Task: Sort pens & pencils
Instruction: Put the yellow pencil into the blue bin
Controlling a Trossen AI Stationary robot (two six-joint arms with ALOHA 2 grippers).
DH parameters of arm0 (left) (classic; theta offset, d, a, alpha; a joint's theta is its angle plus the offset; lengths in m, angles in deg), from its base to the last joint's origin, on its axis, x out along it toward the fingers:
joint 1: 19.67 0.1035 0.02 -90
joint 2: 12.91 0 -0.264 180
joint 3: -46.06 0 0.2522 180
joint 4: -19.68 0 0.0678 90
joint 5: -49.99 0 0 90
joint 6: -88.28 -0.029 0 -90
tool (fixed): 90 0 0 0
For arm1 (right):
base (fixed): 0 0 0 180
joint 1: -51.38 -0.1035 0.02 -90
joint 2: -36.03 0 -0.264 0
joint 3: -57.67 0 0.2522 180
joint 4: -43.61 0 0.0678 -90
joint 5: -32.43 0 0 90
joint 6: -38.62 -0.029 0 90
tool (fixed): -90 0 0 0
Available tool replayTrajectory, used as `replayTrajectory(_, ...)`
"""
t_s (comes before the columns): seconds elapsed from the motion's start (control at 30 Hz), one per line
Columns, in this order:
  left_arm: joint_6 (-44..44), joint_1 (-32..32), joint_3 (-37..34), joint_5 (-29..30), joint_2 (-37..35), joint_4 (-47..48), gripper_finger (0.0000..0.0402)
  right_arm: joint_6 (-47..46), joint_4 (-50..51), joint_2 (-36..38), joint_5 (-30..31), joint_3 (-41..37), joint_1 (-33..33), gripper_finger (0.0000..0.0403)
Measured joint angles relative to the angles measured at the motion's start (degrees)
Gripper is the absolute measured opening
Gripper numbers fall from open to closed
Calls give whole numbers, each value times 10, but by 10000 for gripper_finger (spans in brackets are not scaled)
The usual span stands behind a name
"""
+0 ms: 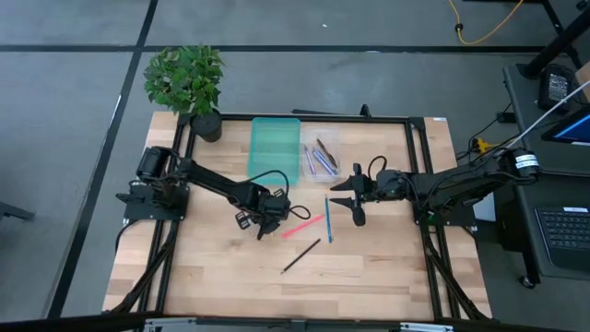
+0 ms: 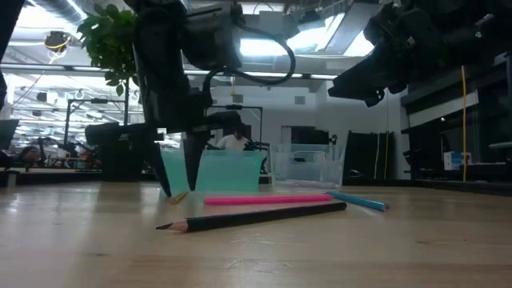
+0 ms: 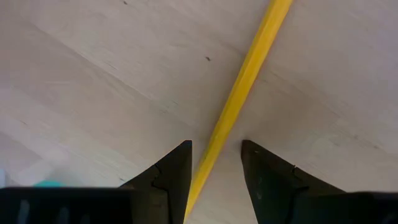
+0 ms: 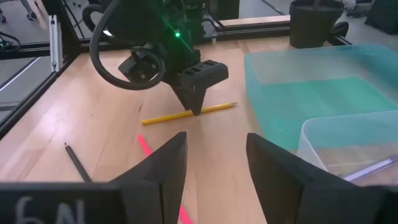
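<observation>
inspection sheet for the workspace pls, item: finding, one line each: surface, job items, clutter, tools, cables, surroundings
Surface: wooden table, bare light planks inside a black frame.
Job's things: yellow pencil flat on the wood; pink stick, blue stick and black pencil loose mid-table; several more in the clear tray; teal tray looks empty.
Clutter: potted plant at a far corner.
Tools: left tool open, low, fingers astride the yellow pencil, not closed on it; right tool open, above the table near the blue stick, holding nothing.
Cables: black loops on both wrists; yellow cable on the floor.
Surroundings: person seated far behind; desk with keyboard beside the table.
</observation>
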State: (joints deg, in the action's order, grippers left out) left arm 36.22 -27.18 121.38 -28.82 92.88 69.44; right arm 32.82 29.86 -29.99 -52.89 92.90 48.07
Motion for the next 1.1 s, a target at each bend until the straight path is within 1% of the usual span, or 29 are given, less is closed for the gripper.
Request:
replayTrajectory(0.1,2,0,0,-7,4,3,137,0,0,0,0,0,-4,167)
replayTrajectory(0.3,33,2,-1,-41,5,6,133,1,-6,0,-2,0,-12,167)
replayTrajectory(0.53,34,2,-2,-55,6,17,90,3,-15,0,-2,0,-12,167)
replayTrajectory(0.63,9,2,-2,-58,6,18,71,4,-15,0,-2,0,-12,167)
replayTrajectory(0.83,-5,5,-3,-63,6,15,49,5,-23,0,-2,0,-12,167)
replayTrajectory(0.93,27,5,-4,-65,6,14,42,5,-23,0,-2,0,-12,167)
replayTrajectory(1.1,129,6,-4,-81,6,10,31,5,-23,0,-3,0,-12,167)
